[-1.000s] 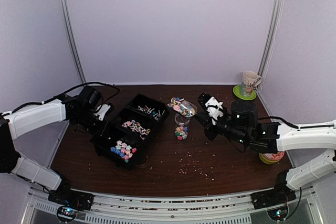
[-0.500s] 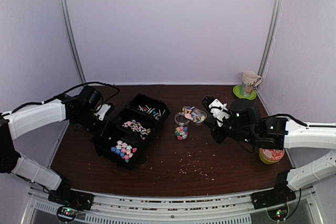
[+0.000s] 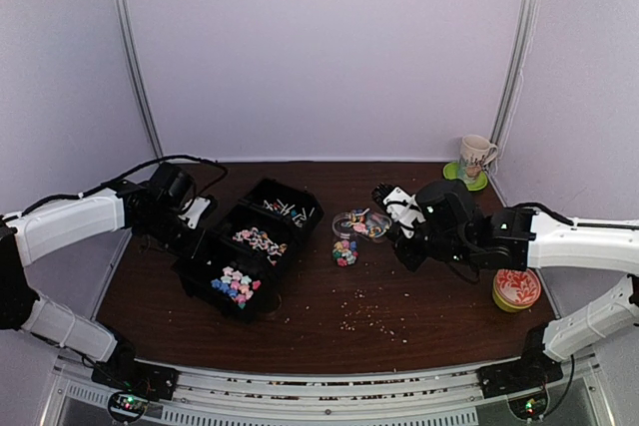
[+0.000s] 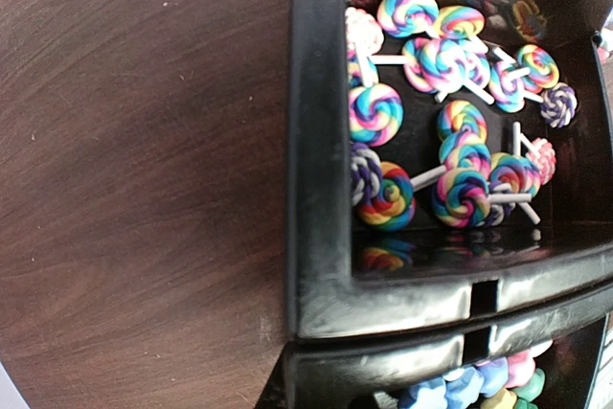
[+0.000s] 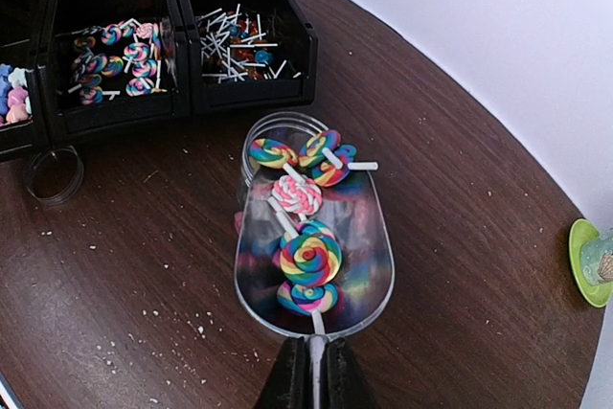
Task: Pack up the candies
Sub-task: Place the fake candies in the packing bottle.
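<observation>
My right gripper [image 5: 311, 375] is shut on the thin handle of a clear plastic scoop [image 5: 369, 246]. The scoop holds several rainbow and pink swirl lollipop candies [image 5: 308, 258], and its front lip lies over the mouth of a clear glass jar [image 5: 278, 125]. In the top view the jar [image 3: 344, 248] holds coloured candies, with the scoop [image 3: 363, 224] and right gripper [image 3: 393, 209] just right of it. My left gripper [image 3: 196, 214] is at the left edge of the black bins [image 3: 205, 246]; its fingers are hidden. The left wrist view shows swirl lollipops [image 4: 460, 165] in the middle bin [image 4: 316, 141].
Three joined black bins hold stick candies [image 3: 285, 209], swirl lollipops [image 3: 258, 239] and pastel candies [image 3: 235, 286]. A ring lid [image 5: 53, 174] lies beside them. A mug [image 3: 475, 155] stands on a green saucer [image 3: 451, 179] at the back right. A patterned bowl [image 3: 516, 288] is right. Pale crumbs [image 3: 369, 321] lie in front.
My right gripper has shifted slightly right and lowered the loaded scoop until its lip is over the jar. The left arm has not moved.
</observation>
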Robot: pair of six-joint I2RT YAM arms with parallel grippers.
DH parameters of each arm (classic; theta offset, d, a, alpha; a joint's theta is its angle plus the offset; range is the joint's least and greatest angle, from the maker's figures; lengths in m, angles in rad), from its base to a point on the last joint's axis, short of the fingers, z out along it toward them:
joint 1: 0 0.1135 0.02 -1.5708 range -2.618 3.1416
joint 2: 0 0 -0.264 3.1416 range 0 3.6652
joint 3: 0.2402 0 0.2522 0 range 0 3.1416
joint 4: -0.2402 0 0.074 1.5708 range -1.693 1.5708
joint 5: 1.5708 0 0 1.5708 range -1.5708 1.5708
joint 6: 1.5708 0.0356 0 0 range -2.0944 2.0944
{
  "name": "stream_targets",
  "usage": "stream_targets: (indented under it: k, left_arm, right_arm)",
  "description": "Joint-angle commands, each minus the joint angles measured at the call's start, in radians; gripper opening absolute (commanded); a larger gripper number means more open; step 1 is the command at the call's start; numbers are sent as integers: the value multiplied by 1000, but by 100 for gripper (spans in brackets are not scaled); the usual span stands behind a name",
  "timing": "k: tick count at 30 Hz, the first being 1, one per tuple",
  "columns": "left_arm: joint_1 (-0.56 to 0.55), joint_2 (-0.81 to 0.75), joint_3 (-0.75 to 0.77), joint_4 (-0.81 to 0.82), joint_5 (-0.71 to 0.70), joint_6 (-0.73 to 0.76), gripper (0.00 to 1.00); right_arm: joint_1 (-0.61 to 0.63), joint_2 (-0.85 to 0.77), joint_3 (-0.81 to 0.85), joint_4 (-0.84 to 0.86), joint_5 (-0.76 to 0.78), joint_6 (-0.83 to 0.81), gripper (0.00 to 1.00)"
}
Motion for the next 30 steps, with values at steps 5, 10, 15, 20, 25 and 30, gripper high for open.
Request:
stream_targets:
  k: [5,10,15,20,25,30]
  left_arm:
    - [9,-59,73,159,71,-18,0]
    - [9,-61,72,159,72,-17,0]
    - [10,-62,72,159,73,-18,0]
    - [8,-65,72,159,72,-18,0]
    - [9,-65,72,159,74,-17,0]
    - [10,-67,72,160,74,-17,0]
  right_arm:
    - [-8,35,99,-117,22,7,0]
    - [-15,54,139,-178,23,13,0]
    - [-17,61,160,-203,10,12,0]
    - [-17,76,205,-251,-5,-3,0]
    - [-21,110,269,-330,-23,-8,0]
    - [-26,146,334,-410,-53,-18,0]
